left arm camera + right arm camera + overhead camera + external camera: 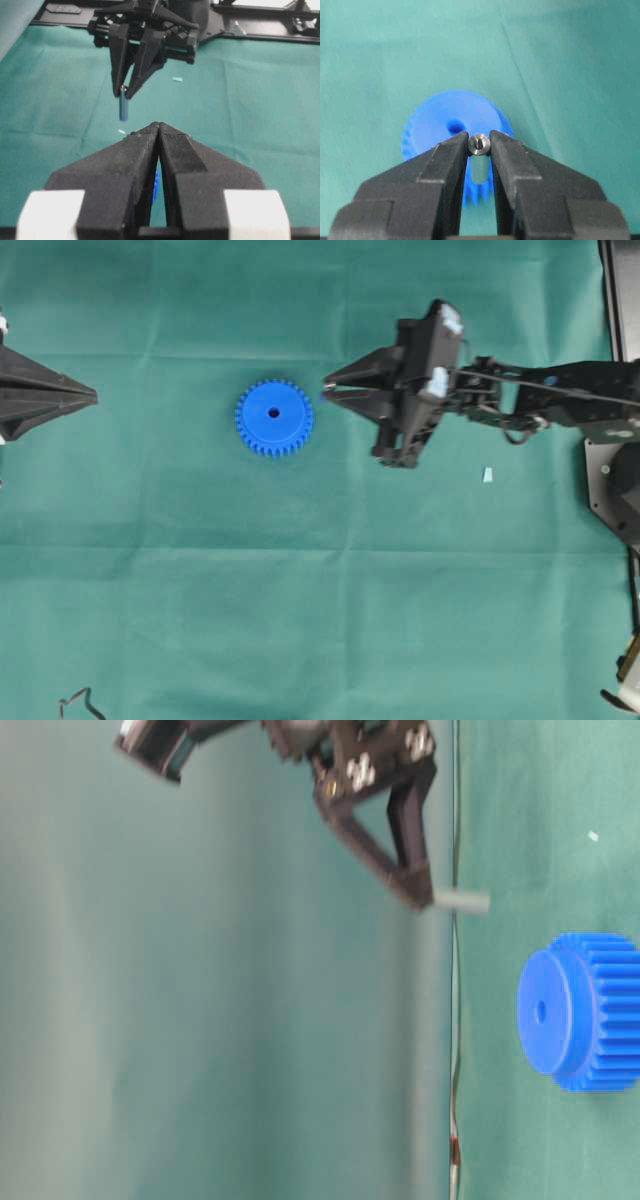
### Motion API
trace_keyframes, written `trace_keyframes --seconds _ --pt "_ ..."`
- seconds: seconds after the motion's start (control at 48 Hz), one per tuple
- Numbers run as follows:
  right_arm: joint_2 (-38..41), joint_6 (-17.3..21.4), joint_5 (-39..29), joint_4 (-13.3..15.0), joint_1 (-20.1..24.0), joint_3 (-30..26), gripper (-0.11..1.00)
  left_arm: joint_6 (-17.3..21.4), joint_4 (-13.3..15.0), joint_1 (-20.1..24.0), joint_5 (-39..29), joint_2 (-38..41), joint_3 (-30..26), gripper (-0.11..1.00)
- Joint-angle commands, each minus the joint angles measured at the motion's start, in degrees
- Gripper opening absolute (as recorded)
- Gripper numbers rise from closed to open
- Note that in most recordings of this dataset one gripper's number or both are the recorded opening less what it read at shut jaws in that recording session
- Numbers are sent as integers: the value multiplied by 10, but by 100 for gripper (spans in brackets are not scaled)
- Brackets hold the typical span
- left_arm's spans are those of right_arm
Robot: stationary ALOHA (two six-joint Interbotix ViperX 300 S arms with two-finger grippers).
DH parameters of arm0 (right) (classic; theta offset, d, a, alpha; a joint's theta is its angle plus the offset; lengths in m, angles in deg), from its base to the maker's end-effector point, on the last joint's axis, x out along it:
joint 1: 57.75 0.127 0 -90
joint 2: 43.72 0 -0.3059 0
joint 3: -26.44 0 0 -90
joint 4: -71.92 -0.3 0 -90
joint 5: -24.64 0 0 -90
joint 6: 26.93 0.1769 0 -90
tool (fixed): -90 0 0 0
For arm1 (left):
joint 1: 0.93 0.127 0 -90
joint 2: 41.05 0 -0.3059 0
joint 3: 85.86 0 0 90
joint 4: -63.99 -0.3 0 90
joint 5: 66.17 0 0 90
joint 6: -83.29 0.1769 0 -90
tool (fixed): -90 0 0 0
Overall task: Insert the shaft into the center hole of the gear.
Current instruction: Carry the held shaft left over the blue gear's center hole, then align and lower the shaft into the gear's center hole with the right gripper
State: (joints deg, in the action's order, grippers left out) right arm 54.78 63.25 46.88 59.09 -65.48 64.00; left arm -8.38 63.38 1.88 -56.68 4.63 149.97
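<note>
Right claw (479, 146) pinches shaft (479, 144) near top end; pin hangs vertical below tips, likely so lower end can drop straight into bore. Claw above bench (200, 620), just beside gear (274, 417), not yet over center hole (274, 413). Gear flat on green cloth, hole facing up, ready for pin. Shaft: small smooth grey metal cylinder, shiny round end. Gear: bright blue plastic, fine teeth, raised hub. Left claw (159, 127) pressed together, empty, well apart from gear.

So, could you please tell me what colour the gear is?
The gear is bright blue all over; it shows best in the overhead view.
</note>
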Motion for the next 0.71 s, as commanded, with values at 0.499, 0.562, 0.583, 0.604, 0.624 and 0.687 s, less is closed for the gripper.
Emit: trace_keyframes --seconds 0.499,0.562,0.583,0.604,0.624,0.687 --pt "72 -3 -49 18 11 -126 18 0 -2 9 -3 4 -12 0" --pt "75 -3 -49 17 10 -123 18 1 -2 10 -3 4 -13 0" --pt "76 -3 -49 16 10 -123 18 1 -1 10 -2 4 -12 0" --pt "78 -3 -49 16 11 -123 18 1 -2 10 -3 4 -13 0" --pt "81 -2 -48 16 10 -124 18 1 -2 10 -2 4 -13 0" --pt "90 -1 -48 16 11 -126 18 1 -2 11 -2 4 -12 0"
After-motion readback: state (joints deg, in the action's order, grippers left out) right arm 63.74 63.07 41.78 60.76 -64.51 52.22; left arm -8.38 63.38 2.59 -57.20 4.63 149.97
